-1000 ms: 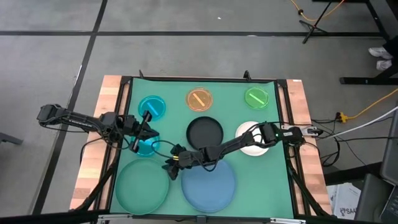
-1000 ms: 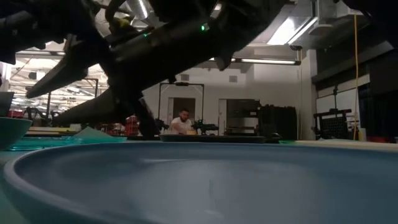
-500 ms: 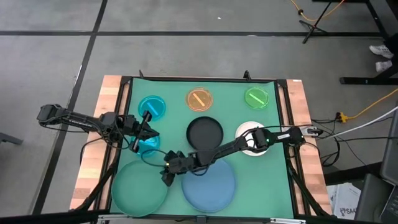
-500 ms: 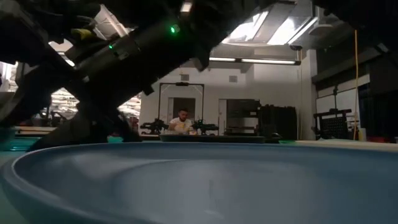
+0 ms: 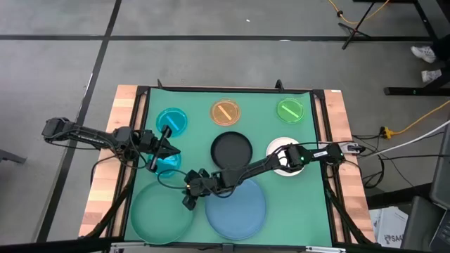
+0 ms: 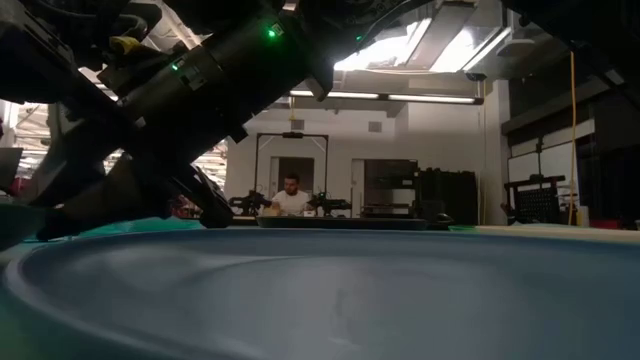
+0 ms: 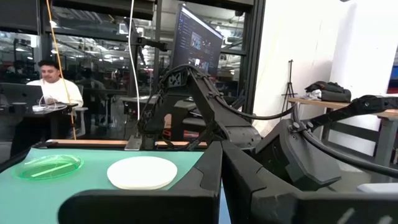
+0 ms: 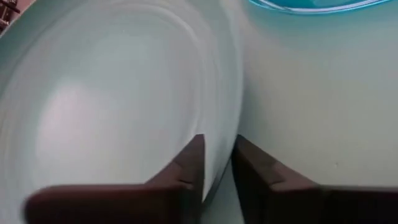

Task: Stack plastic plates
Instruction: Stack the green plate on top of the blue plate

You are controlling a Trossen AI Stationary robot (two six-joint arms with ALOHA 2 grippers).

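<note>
The large dark green plate lies at the near left, and the large blue plate lies beside it. My right gripper reaches across the blue plate's far-left edge and is shut on the green plate's rim. My left gripper is shut, with nothing seen between its fingers. It hovers over a translucent cyan plate and points toward the table's right. Black, white, orange, light green and a second cyan plate lie flat and apart on the mat. My right gripper pinches the dark green plate's rim on the side facing the blue plate. One finger is over the plate's hollow and the other finger is outside, over the mat. The fingers slant down from the table's right. Whether the plate is lifted, I cannot tell.
The green mat lies on a wooden table, with bare mat at the near right corner. My right arm stretches over the white plate and the blue plate's far edge. In the low view the blue plate fills the foreground; a person sits far behind.
My right gripper has gone toward the table's near left, from the gap between the plates to the dark green plate's rim, and has come down. In the low view its fingers were spread wide and now stand close together. The plates lie as they did.
</note>
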